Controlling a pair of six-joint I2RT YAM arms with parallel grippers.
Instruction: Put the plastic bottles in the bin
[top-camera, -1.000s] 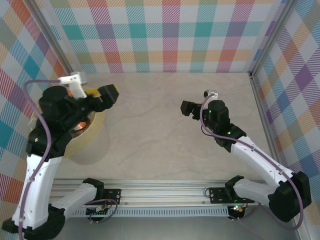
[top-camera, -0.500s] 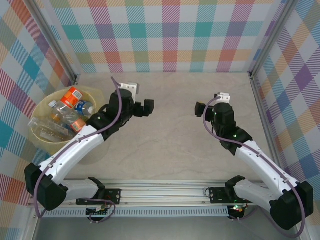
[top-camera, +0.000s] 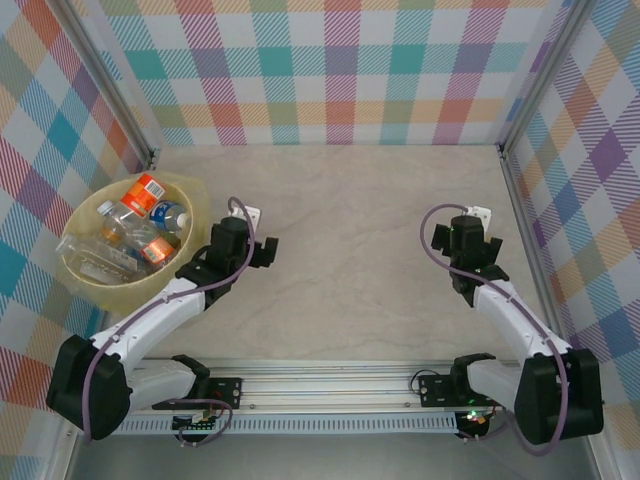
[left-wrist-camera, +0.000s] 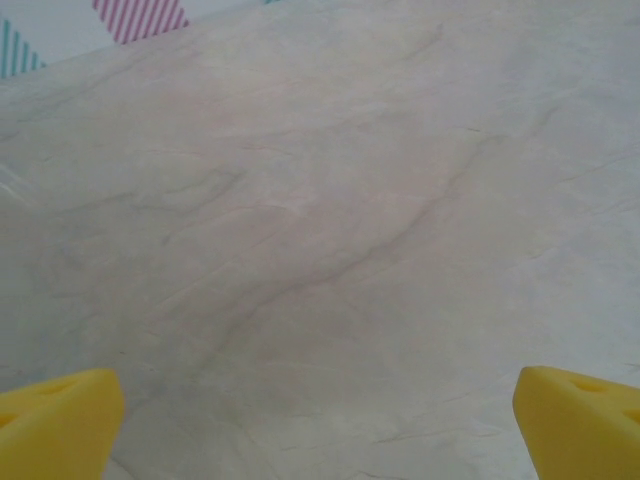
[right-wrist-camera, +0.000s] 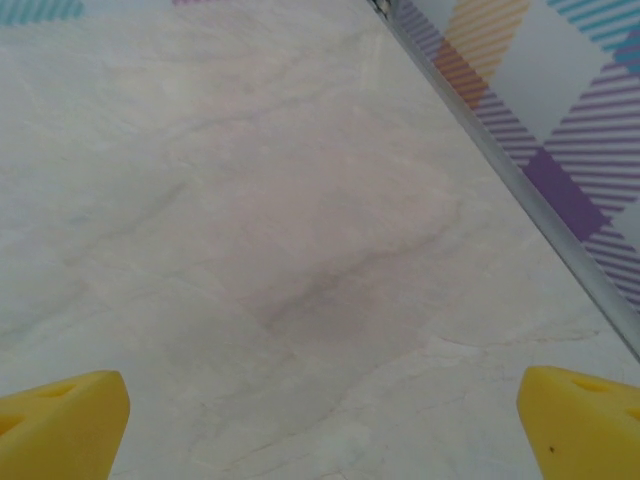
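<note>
The large round pale yellow plastic tub (top-camera: 102, 289) sits at the left edge of the overhead frame, against the checked side wall, and holds a heap of small clear plastic bottles. An orange-labelled one (top-camera: 146, 190) lies at its upper rim, a blue-labelled one (top-camera: 172, 217) just below and right of it, a white-capped one (top-camera: 110, 221) near the middle, and a flattened clear one (top-camera: 98, 262) at the lower left. Around the tub is the pale marbled tabletop (top-camera: 350, 230). The left gripper (left-wrist-camera: 320, 430) has its yellow fingertips (left-wrist-camera: 55, 425) at opposite lower corners of its wrist view, spread wide with only tabletop between them. The right gripper (right-wrist-camera: 320, 425) is just as wide apart and holds nothing, a metal rail and the checked wall in the upper right of its view. A second ago the left arm lay across the tub and hid its contents. Half a second ago it reached toward the centre of the table, and it has since drawn back to just right of the tub. The right arm has drawn back toward the right side of the frame, and the bottles lie as they did half a second ago.
</note>
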